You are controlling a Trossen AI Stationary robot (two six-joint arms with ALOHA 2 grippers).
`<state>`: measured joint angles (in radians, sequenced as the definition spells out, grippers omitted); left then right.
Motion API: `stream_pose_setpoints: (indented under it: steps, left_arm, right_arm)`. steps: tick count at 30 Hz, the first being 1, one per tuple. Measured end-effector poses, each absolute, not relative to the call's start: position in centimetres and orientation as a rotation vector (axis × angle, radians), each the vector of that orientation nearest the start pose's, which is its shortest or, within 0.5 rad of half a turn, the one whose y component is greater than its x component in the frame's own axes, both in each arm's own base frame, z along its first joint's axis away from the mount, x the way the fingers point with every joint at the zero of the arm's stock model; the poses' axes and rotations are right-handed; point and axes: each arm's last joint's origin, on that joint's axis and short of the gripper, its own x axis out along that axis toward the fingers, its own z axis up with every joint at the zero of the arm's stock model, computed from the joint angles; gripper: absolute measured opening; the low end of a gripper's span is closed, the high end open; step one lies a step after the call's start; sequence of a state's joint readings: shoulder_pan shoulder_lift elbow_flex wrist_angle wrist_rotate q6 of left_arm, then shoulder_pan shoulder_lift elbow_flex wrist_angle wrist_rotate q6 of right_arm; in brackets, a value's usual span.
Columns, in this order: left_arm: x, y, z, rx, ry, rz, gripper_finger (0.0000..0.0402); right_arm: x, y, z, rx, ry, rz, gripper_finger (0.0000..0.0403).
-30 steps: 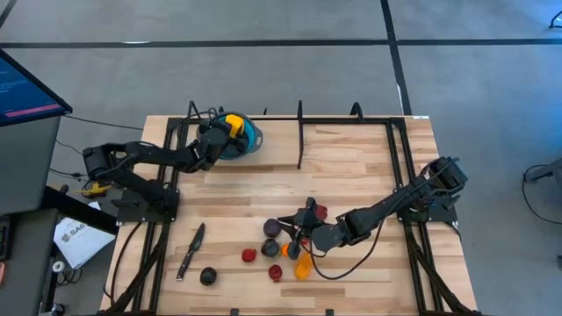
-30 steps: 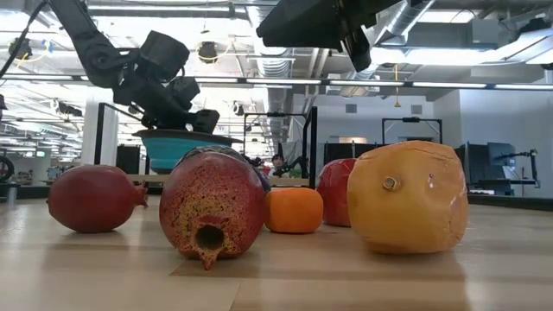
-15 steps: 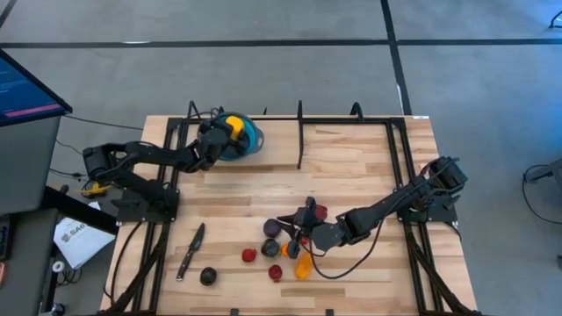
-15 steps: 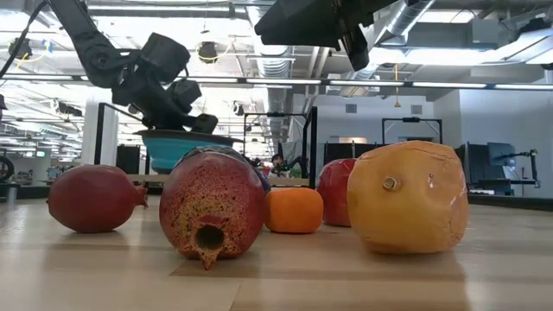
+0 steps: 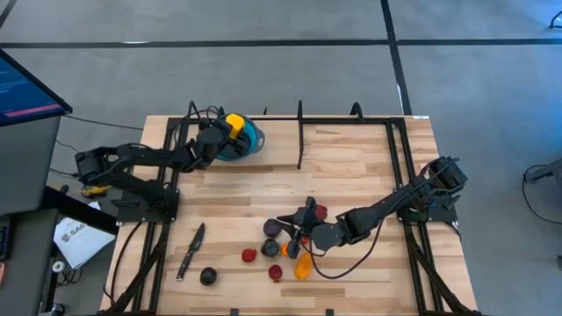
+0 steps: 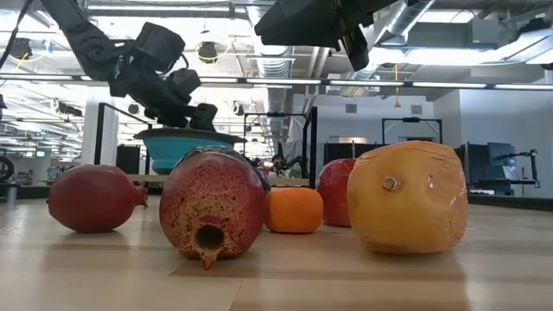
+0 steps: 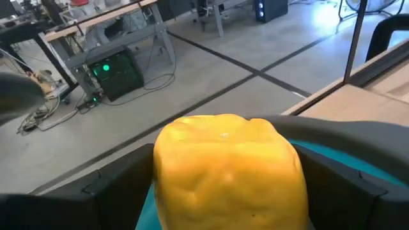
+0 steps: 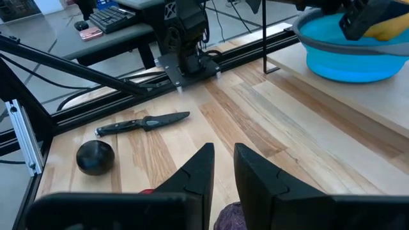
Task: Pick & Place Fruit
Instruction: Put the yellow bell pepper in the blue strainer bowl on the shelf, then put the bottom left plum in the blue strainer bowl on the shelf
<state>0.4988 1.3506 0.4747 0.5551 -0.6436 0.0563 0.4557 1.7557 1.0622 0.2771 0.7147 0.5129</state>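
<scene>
My left gripper (image 5: 228, 128) is over the far left of the table, shut on a yellow fruit (image 7: 227, 169) just above the blue bowl (image 5: 249, 138); the low view shows it over the bowl's rim (image 6: 177, 136). My right gripper (image 5: 295, 232) hovers over the fruit cluster near the table's middle, its fingers a slim gap apart (image 8: 223, 167) and touching nothing. Red (image 5: 248, 255), dark purple (image 5: 273, 228) and orange (image 5: 302, 268) fruits rest on the wood. A near-black fruit (image 5: 208, 276) lies apart, toward the near left. My left gripper pinches the yellow fruit's two opposite sides (image 7: 160, 185) between its fingers (image 7: 121, 188). The fruit is lifted clear and sits over the bowl's teal inside (image 7: 345, 163).
A slim dark knife (image 5: 190, 250) lies near the near-left edge, also visible in the right wrist view (image 8: 144, 122). Black frame rails (image 5: 300, 132) run along the far edge and both sides. Bare wood stretches between the bowl and the cluster.
My left gripper has risen a little above the bowl, still shut on the yellow fruit, and its arm has drawn slightly toward the table's left edge.
</scene>
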Motion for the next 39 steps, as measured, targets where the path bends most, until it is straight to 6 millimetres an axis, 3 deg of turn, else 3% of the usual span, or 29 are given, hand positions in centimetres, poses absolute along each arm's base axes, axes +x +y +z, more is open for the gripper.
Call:
stream_pose_setpoints:
  steps: [18, 24, 29, 32, 35, 39]
  left_arm:
    - [21.2, 14.1, 17.3, 0.040, 0.408, 1.100, 0.0354]
    - [21.0, 13.5, 18.9, 0.129, 0.388, 1.073, 0.0351]
    - [20.2, 11.6, 22.0, 0.192, 0.295, 1.020, 0.0351]
    - [19.2, 10.1, 23.2, 0.141, 0.275, 0.929, 0.0345]
    - [18.0, 8.1, 24.0, 0.035, 0.274, 0.754, 0.0325]
    - [17.2, 4.5, 25.2, 0.021, 0.305, 0.475, 0.0286]
  right_arm:
    - [34.7, 14.9, 21.6, 0.275, 0.272, -0.336, 0.0056]
    - [34.7, 14.9, 21.6, 0.275, 0.271, -0.336, 0.0056]
    - [34.8, 14.6, 21.6, 0.276, 0.271, -0.343, 0.0056]
    - [34.9, 14.4, 21.6, 0.278, 0.271, -0.345, 0.0056]
    - [35.0, 14.2, 21.6, 0.269, 0.273, -0.347, 0.0056]
    - [35.0, 14.1, 21.6, 0.227, 0.280, -0.343, 0.0056]
